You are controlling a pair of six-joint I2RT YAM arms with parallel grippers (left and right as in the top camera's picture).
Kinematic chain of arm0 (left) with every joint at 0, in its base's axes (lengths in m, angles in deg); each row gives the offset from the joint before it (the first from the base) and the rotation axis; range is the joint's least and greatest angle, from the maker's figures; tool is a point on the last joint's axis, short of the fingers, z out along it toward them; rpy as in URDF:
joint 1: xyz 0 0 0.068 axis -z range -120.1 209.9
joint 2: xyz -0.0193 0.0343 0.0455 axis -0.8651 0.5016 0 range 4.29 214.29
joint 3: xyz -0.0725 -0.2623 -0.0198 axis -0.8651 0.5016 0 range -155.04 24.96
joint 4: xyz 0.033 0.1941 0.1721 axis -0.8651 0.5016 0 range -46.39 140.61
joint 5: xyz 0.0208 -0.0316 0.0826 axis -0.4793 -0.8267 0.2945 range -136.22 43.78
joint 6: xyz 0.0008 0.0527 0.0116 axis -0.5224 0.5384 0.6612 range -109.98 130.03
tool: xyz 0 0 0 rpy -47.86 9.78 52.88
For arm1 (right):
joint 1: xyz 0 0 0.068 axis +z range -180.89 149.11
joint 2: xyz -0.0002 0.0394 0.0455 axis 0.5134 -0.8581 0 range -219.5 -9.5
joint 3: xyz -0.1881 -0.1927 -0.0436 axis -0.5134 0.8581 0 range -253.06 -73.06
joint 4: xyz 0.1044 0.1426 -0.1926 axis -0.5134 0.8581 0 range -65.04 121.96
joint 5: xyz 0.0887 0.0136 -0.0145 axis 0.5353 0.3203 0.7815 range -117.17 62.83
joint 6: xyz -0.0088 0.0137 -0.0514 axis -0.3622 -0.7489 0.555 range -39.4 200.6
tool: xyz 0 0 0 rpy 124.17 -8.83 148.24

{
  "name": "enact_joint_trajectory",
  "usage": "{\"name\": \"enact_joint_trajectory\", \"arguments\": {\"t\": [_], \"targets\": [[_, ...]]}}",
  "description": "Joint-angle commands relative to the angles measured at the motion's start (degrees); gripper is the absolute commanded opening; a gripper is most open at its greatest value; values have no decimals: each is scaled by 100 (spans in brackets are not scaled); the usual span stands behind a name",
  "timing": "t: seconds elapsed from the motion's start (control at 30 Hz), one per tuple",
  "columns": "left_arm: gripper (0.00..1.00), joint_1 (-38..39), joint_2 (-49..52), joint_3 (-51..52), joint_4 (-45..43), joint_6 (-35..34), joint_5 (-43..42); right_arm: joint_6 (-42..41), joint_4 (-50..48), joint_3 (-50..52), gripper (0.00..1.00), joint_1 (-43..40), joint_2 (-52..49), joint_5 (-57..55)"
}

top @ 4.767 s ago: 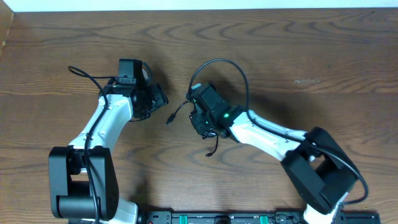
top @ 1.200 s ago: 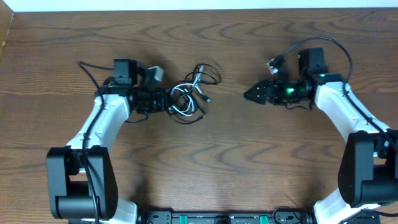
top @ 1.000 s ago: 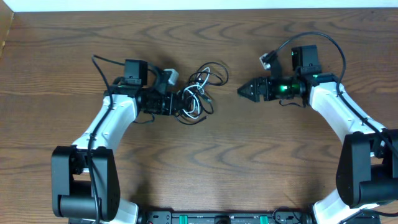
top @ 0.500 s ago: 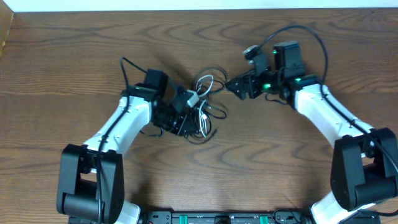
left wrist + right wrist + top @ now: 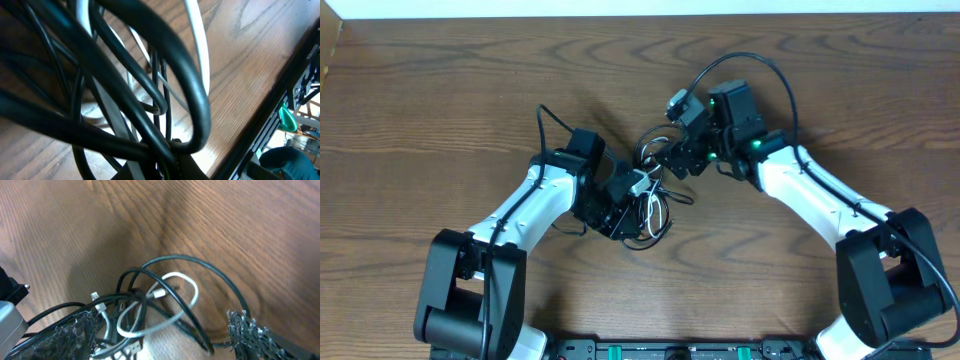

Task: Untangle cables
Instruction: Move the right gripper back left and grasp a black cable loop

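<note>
Since the last look: We see both arms swung in toward the middle of the brown wooden tabletop (image 5: 820, 80). The left gripper (image 5: 632, 197) has carried the tangle of thin black and white cables (image 5: 656, 207) to the right and nearer. The right gripper (image 5: 670, 163) has come in from the far right to meet it.
Left pincer: Closed tight on the tangle. In its wrist view, glossy black cords (image 5: 165, 60) and one white cord (image 5: 197, 45) cross right in front of the lens, too close for us to tell which strand is pinched.
Right pincer: Spread wide and holding nothing we can see. Its two rough dark fingertips (image 5: 75, 335) stand far apart at the bottom of its wrist view, with the heap lying between and beyond them. We cannot tell whether they touch a strand.
Where the cables lie: On the tabletop near its centre, between the two grippers, just right of the left one and on the near-left side of the right one.
Shape of the tangle: A black loop (image 5: 200, 265) arches over the far side, and a short white loop (image 5: 187, 292) curls under it. A small white plug end (image 5: 159, 294) lies where the strands cross.
Also in shot: The thick black wire (image 5: 760, 65) fixed to the right arm bows out over the far side of the table.
</note>
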Motion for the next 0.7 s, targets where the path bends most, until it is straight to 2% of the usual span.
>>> {"name": "enact_joint_trajectory", "arguments": {"t": [0.0,0.33,0.67], "targets": [[11,13,11,109,55,48,138,433,-96,-63,82,127,46,-398],[11,13,11,348,76,-197,133,431,-240,-63,80,170,-188,-332],[11,13,11,417,105,-450,136,433,-1088,-63,83,232,-1043,-302]]}}
